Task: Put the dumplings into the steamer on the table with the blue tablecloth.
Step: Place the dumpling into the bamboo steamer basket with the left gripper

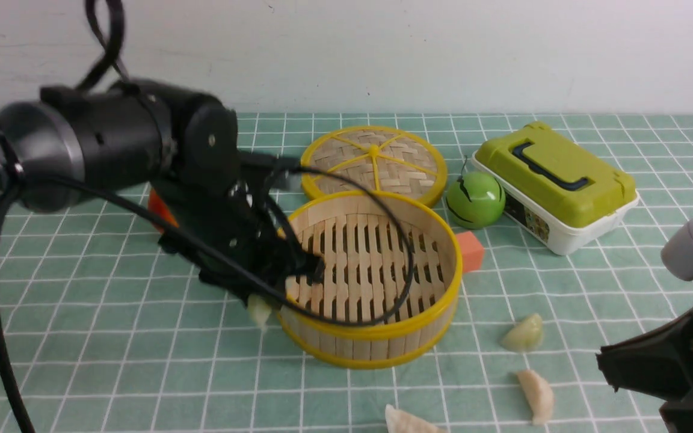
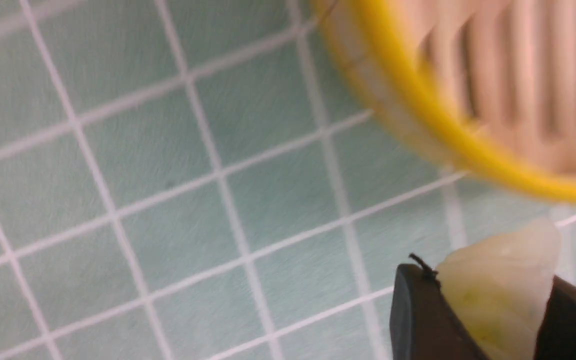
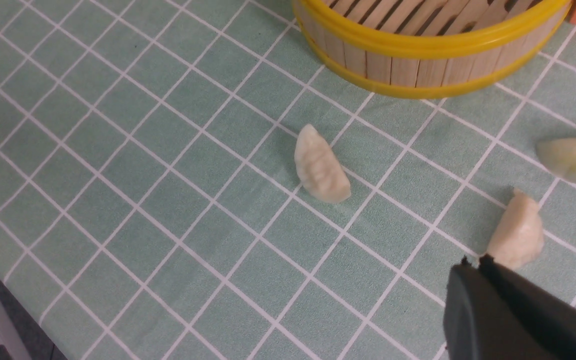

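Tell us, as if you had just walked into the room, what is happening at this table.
A robot is putting toy dumplings into a steamer. Its left gripper holds a greenish dumpling just outside the steamer's rim. Three more, one greenish and two cream-white, lie on the cloth. The right gripper is shut and holds nothing. No dumpling shows in the visible part of the steamer.

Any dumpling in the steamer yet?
No, the steamer's visible slatted floor is bare, and a greenish dumpling is in the left gripper outside the rim.
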`<state>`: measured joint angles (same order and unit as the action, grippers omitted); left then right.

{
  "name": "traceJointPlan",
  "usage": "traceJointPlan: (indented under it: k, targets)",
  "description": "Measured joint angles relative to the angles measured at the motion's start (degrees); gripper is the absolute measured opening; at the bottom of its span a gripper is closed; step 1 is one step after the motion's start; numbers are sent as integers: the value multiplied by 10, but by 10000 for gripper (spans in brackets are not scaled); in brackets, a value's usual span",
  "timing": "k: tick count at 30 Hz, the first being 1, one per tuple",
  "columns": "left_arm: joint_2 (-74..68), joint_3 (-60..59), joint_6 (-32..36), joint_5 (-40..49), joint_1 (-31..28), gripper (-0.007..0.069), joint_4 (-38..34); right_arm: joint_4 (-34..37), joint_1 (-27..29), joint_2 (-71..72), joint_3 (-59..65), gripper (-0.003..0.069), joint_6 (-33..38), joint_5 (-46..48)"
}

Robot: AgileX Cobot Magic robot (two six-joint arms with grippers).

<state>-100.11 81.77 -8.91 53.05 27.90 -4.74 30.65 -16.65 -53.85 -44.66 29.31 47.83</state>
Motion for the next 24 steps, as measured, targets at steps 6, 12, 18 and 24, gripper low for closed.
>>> traceJointPlan:
  k: [6,12,18,24]
  targets:
    - [-59,135,-1,-27,23,209,-66,8,0,0,0,3,-1,-4]
    - [-206,247,-38,-60,37,209,-93,19,0,0,0,10,-1,-1]
    - [-302,311,-99,-61,38,208,-28,37,0,0,0,13,-1,13]
    - [-315,337,-105,-27,38,352,-8,38,0,0,0,20,-1,16]
